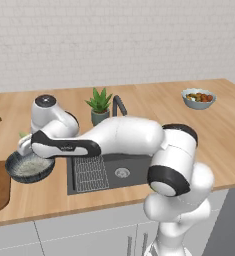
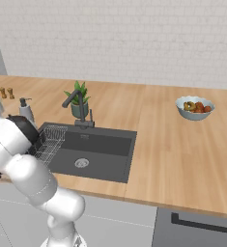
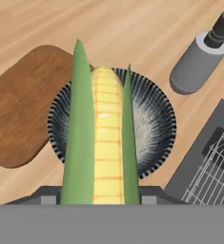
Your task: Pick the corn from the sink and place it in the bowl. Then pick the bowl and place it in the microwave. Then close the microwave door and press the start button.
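Hand view: corn [image 3: 106,143] seemingly in tool, above bowl [image 3: 154,124]

The wide dark grey rectangular sink [image 1: 121,172] is set into the light wooden counter [image 1: 199,127] and serves as the landmark. A wire dish rack [image 1: 89,173] sits in its left part; the round steel drain [image 1: 122,172] lies to the right of the rack. The black faucet [image 2: 74,102] rises behind the sink, with the small potted green plant [image 1: 99,106] just beside it. On the counter left of the sink stands the wide dark blue-grey streaked bowl [image 1: 29,167], and the rounded rectangular brown wooden board [image 3: 25,105] lies just beyond it, farther left. The yellow corn cob with green husk [image 3: 104,143] hangs above that bowl. A grey soap dispenser bottle [image 3: 199,55] stands near the sink's back left corner. Well to the right of the sink sits the smaller pale bowl of red and orange pieces [image 1: 198,98].
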